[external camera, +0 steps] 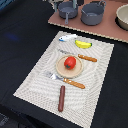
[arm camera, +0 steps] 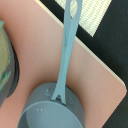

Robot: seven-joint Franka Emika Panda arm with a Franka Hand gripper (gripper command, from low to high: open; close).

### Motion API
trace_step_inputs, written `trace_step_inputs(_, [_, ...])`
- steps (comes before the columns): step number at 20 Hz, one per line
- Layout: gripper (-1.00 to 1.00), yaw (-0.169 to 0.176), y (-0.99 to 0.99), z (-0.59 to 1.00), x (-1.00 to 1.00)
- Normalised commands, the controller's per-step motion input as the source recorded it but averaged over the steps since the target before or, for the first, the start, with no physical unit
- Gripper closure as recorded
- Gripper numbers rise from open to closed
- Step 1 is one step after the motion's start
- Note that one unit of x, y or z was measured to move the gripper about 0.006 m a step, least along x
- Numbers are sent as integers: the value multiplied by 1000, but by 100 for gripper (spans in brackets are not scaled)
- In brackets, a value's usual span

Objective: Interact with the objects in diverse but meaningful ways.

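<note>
A small grey long-handled frying pan (external camera: pixel 66 9) stands on a pink board (external camera: pixel 107 31) at the back; in the wrist view the pan (arm camera: pixel 52 107) is at the bottom of the frame with its handle (arm camera: pixel 66 45) along the board. A red tomato (external camera: pixel 70 62) sits on a round wooden plate (external camera: pixel 60 71) on the placemat. A yellow banana (external camera: pixel 83 44) and a white-and-blue fish piece (external camera: pixel 67 37) lie at the mat's far edge. A brown sausage stick (external camera: pixel 61 98) lies at its near edge. My gripper (external camera: pixel 74 3) is just above the pan, cut off by the frame edge; only its fingertips show.
A grey pot (external camera: pixel 92 13) stands next to the pan and a pale bowl (external camera: pixel 123 17) at the exterior view's right. A knife (external camera: pixel 84 57) and a fork (external camera: pixel 69 82) with orange handles flank the plate on the striped placemat (external camera: pixel 95 85). The table is black.
</note>
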Motion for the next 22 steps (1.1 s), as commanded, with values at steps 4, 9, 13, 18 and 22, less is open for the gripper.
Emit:
trace_step_inputs(4, [-100, 149, -259, -106, 314])
trace_step_inputs(9, [-100, 202, -137, -99, 194])
trace_step_inputs(13, [-100, 112, -220, -31, 468])
trace_step_inputs(18, [-100, 102, -171, -14, 531])
trace_step_inputs(22, [-100, 95, -114, 0, 517])
